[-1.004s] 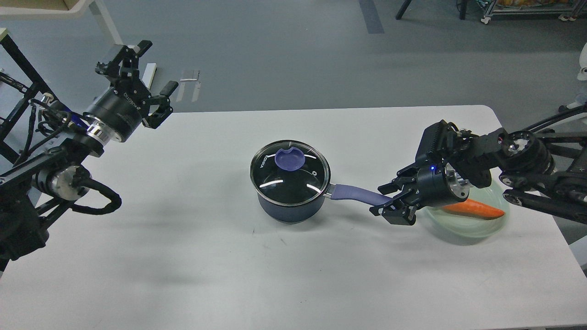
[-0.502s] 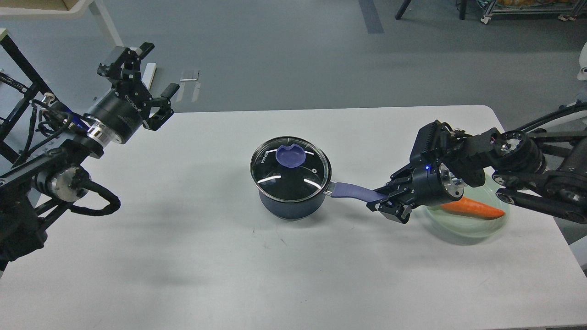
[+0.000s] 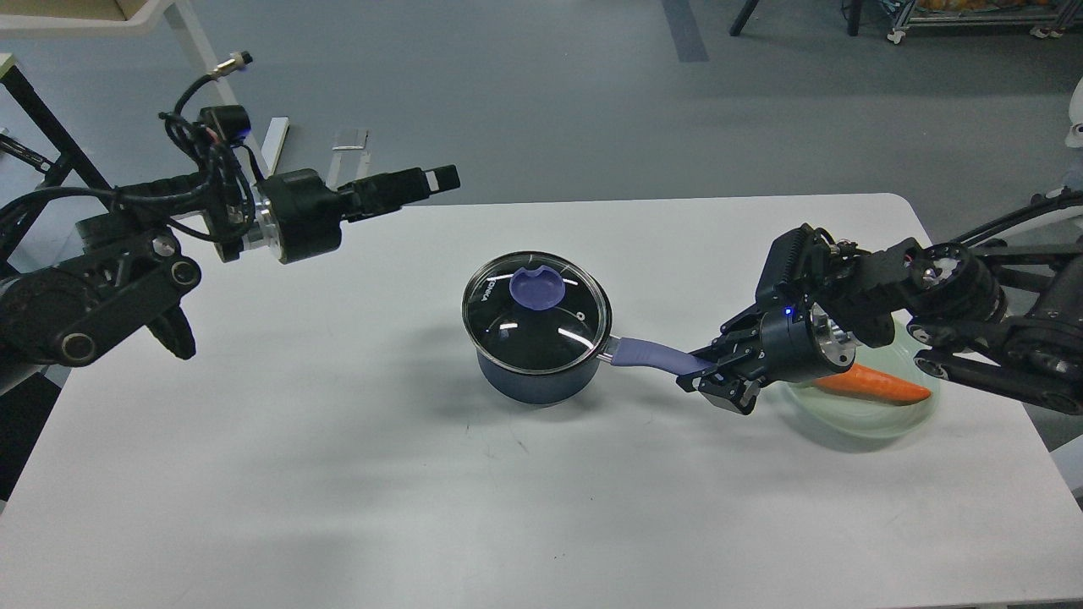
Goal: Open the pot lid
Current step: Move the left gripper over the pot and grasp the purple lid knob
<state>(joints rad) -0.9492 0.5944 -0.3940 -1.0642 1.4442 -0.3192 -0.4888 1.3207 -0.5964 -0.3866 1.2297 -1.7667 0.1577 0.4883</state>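
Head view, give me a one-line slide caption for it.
Right gripper clamps the lavender handle of the navy saucepan while the left gripper hovers beyond its closed glass lid.

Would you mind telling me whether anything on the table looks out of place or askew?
Nothing stands out. The lid sits level on the pot, the right pincer is shut on the pot's handle, and a carrot lies on the plate.
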